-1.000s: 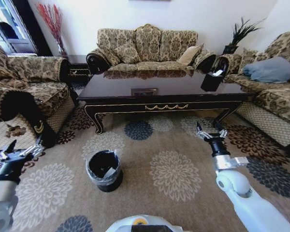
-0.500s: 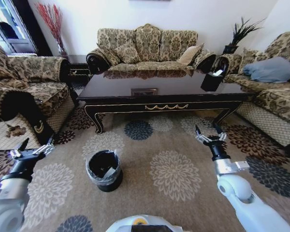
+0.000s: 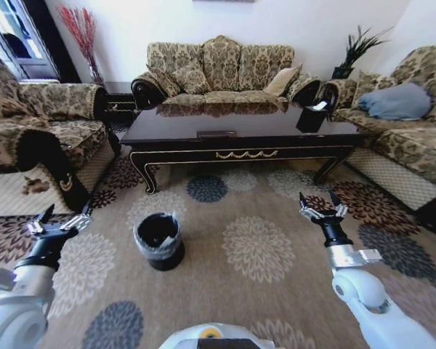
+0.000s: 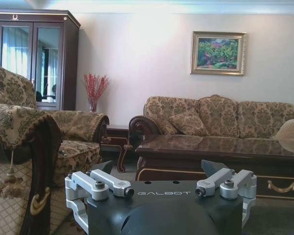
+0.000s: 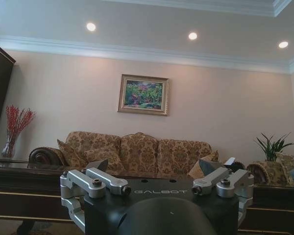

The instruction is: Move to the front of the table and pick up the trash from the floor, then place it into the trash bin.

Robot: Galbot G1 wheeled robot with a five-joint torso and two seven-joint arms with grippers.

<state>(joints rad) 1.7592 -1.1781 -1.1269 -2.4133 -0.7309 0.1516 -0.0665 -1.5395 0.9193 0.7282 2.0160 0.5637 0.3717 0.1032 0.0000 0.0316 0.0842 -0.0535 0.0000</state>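
Observation:
The long dark glossy table (image 3: 232, 132) with gold trim stands across the rug ahead, in front of the middle sofa. The round black trash bin (image 3: 158, 241) with its plastic liner stands on the rug before me, left of centre. No trash is visible on the floor. My left gripper (image 3: 58, 220) hovers open and holds nothing, low at the left, beside the bin and apart from it. Right of centre, my right gripper (image 3: 321, 207) is also open over the rug. The left wrist view looks past the left gripper (image 4: 159, 169) at the table (image 4: 220, 147). The right gripper (image 5: 157, 167) faces the table's edge (image 5: 19, 182).
Patterned sofas stand to the left (image 3: 36, 131), behind the table (image 3: 221, 69) and to the right (image 3: 414, 123). A black angular container (image 3: 312, 116) with white paper stands on the table's right end. The flowered rug (image 3: 258, 251) lies open between me and the table.
The whole head picture has shifted a little, so the camera has moved. My left gripper has moved inward toward the bin. Both grippers stay open.

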